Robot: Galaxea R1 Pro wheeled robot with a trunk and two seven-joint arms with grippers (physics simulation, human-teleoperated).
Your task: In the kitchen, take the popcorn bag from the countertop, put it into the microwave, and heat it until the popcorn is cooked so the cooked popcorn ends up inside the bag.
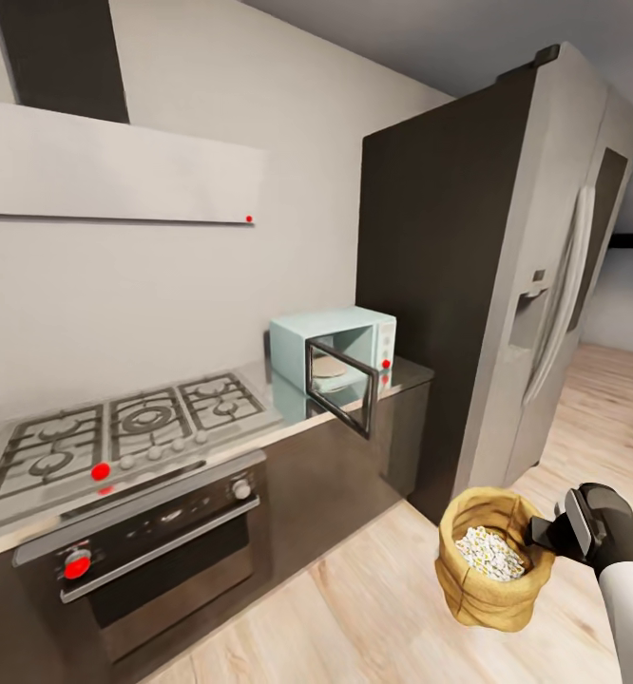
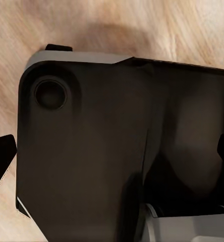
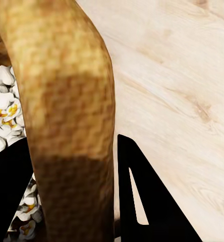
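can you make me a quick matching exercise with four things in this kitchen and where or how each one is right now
Things:
1. popcorn bag
2. microwave
3. fridge
4. gas hob

States or places:
a. set into the countertop above the oven
b. door swung open
c. held over the wooden floor by the right gripper
d. tall, dark-sided, beside the counter's end

Pairs: 1-c, 2-b, 3-d, 4-a

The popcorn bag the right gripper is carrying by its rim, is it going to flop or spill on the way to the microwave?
The popcorn bag looks like soft woven cloth, but it is holding its round shape. Its mouth is open with popcorn near the rim, so tilting likely spills some. The right gripper pinches one rim edge, so it may swing.
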